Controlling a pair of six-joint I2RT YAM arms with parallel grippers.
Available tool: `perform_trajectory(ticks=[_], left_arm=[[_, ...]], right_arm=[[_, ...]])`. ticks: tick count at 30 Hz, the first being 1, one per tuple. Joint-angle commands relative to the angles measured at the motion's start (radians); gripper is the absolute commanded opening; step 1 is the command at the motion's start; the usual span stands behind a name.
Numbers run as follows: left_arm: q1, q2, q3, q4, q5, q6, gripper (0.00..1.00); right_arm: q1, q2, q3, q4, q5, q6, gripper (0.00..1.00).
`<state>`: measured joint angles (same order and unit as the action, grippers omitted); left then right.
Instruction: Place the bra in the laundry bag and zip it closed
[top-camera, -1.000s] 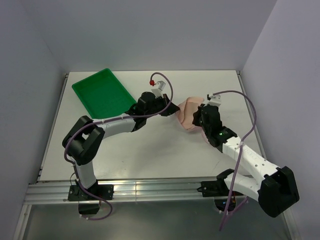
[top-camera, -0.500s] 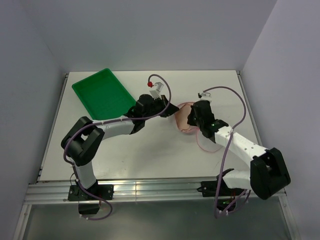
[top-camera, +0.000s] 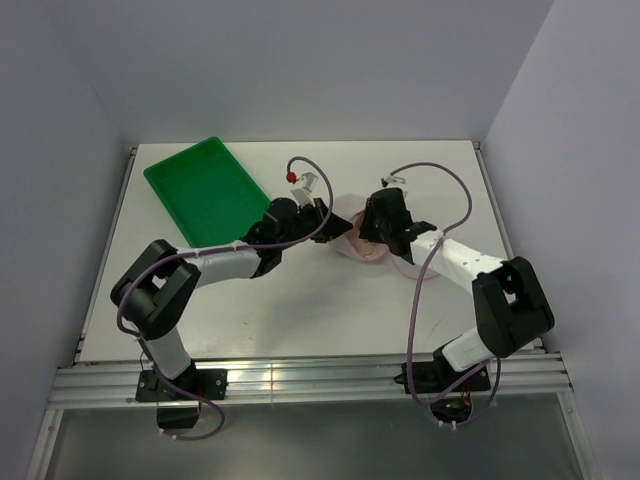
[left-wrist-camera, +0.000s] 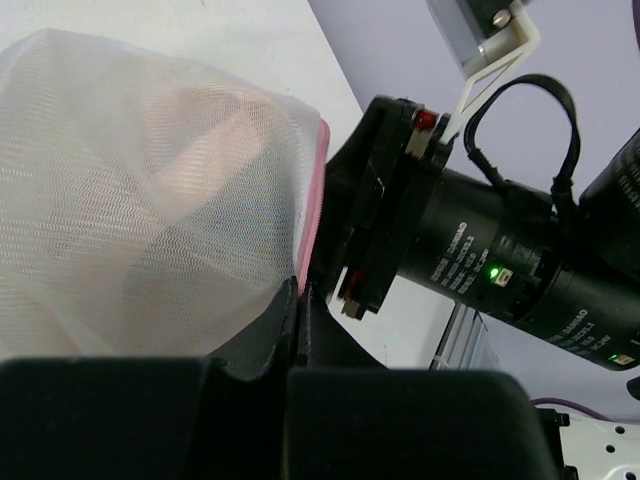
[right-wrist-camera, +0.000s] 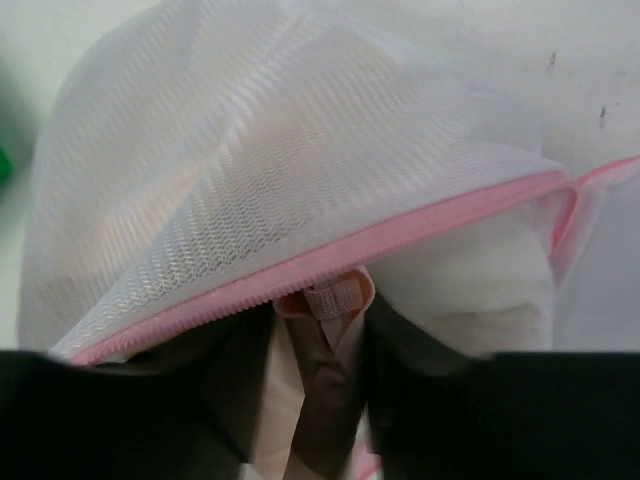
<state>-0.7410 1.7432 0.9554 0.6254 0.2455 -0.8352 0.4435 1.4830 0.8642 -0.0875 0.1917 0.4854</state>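
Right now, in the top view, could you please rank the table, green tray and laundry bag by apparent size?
1. Table
2. Green tray
3. Laundry bag, only partly visible

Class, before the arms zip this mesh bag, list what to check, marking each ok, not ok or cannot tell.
1. Pale peach bra fully inside round white mesh laundry bag: not ok, a strap end pokes out under the pink zip.
2. Left gripper pinching bag rim: ok.
3. Right gripper clear of bra: not ok, fabric lies between its open jaws.
4. Zip puller's place: cannot tell.
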Motion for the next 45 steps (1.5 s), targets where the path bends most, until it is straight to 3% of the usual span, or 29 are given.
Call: perform_trajectory(ticks=[1, 2, 6, 14, 16, 19, 20, 23, 26, 30, 32, 40, 45], left_arm=[[-0.001, -0.068, -0.015, 0.047, -0.014, -0.018, 0.0], [0.003, -0.079, -0.023, 0.039, -0.037, -0.016, 0.0], [0.025, -0.088, -0.029, 0.036, -0.045, -0.041, 0.0], [0.052, -0.088, -0.017, 0.023, -0.066, -0.045, 0.0], [0.061, -0.096, -0.023, 0.023, -0.074, -0.042, 0.0], [0.068, -0.103, -0.024, 0.02, -0.072, -0.035, 0.0], [0.069, -0.103, -0.026, 0.026, -0.071, -0.033, 0.0], [0.069, -0.097, -0.032, 0.046, -0.064, -0.035, 0.0], [0.072, -0.091, -0.037, 0.063, -0.054, -0.039, 0.0], [0.074, -0.086, -0.041, 0.079, -0.043, -0.039, 0.0], [0.072, -0.08, -0.046, 0.102, -0.031, -0.042, 0.0], [0.075, -0.056, -0.049, 0.14, 0.0, -0.059, 0.0], [0.083, -0.051, -0.047, 0.143, 0.006, -0.064, 0.0]], right_arm=[[-0.008, -0.036, 0.055, -0.006, -0.017, -0.013, 0.54], [-0.008, -0.062, 0.049, -0.008, -0.021, -0.016, 0.71], [-0.02, -0.188, 0.036, -0.06, -0.015, -0.04, 0.94], [-0.083, -0.375, -0.043, -0.095, -0.094, -0.027, 0.98], [-0.124, -0.453, -0.117, -0.071, -0.059, 0.005, 0.97], [-0.228, -0.547, -0.238, -0.051, -0.009, 0.07, 0.88], [-0.261, -0.569, -0.272, -0.044, 0.006, 0.09, 0.8], [-0.379, -0.619, -0.39, -0.012, 0.031, 0.148, 0.78], [-0.457, -0.59, -0.447, 0.006, 0.045, 0.196, 0.78], [-0.551, -0.492, -0.461, 0.026, -0.06, 0.203, 0.77], [-0.583, -0.442, -0.462, 0.046, -0.104, 0.199, 0.72], [-0.598, -0.322, -0.432, 0.084, -0.216, 0.208, 0.48], [-0.597, -0.254, -0.435, 0.135, -0.248, 0.229, 0.47]])
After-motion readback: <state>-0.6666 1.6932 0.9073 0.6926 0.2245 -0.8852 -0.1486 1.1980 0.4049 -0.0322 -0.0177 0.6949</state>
